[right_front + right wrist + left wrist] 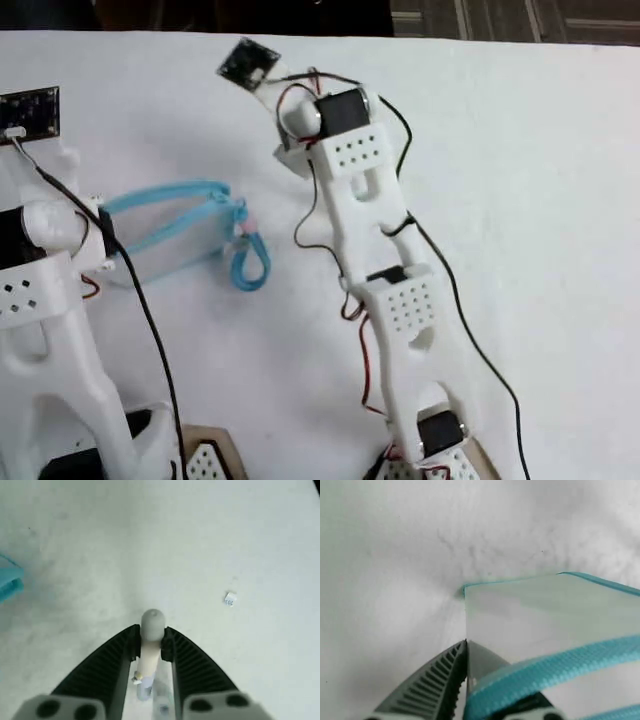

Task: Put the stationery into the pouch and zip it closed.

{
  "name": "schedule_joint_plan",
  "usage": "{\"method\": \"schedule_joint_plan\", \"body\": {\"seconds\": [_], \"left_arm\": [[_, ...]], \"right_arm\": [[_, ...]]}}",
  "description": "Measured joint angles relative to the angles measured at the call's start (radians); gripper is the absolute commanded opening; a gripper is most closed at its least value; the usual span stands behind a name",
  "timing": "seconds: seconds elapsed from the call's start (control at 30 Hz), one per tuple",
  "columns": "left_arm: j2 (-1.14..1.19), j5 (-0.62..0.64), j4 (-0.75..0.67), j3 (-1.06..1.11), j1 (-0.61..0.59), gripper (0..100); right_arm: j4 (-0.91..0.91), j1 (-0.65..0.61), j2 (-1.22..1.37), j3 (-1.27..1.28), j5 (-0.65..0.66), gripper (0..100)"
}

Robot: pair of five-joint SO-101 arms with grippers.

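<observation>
A clear pouch (pixel 165 238) with light-blue trim lies on the white table, its blue loop strap (pixel 250 262) at the end toward the middle. My left gripper (pixel 466 680) is shut on the pouch's (pixel 545 615) corner edge, at the pouch's left end in the high view. My right gripper (pixel 151 632) is shut on a slim white pen (pixel 151 625) with a rounded tip, held just above the table. The right arm (pixel 350 160) stands to the right of the strap and a little farther back. A bit of the blue strap (pixel 10 582) lies off to one side of the pen.
A tiny paper scrap (pixel 229 599) lies on the table beyond the pen. Black cables (pixel 150 320) run over the table from both arms. The arm bases (pixel 430 440) stand at the near edge. Bare white table (pixel 540 200) stretches to the right.
</observation>
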Motion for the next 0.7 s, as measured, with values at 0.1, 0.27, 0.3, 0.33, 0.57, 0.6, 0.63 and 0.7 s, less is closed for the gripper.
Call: {"method": "schedule_joint_plan", "body": {"seconds": [0.1,0.27,0.3,0.33,0.57,0.6,0.63,0.7], "left_arm": [[0.000,0.000,0.000,0.000,0.000,2],[0.000,0.000,0.000,0.000,0.000,2],[0.000,0.000,0.000,0.000,0.000,2],[0.000,0.000,0.000,0.000,0.000,2],[0.000,0.000,0.000,0.000,0.000,2],[0.000,0.000,0.000,0.000,0.000,2],[0.000,0.000,0.000,0.000,0.000,2],[0.000,0.000,0.000,0.000,0.000,2]], "right_arm": [[0.002,-0.017,-0.052,0.000,-0.038,1.7],[0.002,-0.026,-0.126,0.000,-0.087,1.7],[0.002,-0.028,-0.138,0.000,-0.095,1.7],[0.002,-0.031,-0.150,0.000,-0.104,1.7],[0.002,-0.031,-0.253,0.000,-0.192,1.7],[0.002,-0.031,-0.272,0.000,-0.209,1.7],[0.002,-0.031,-0.292,0.000,-0.230,1.7],[0.002,-0.031,-0.347,0.000,-0.275,1.7]]}}
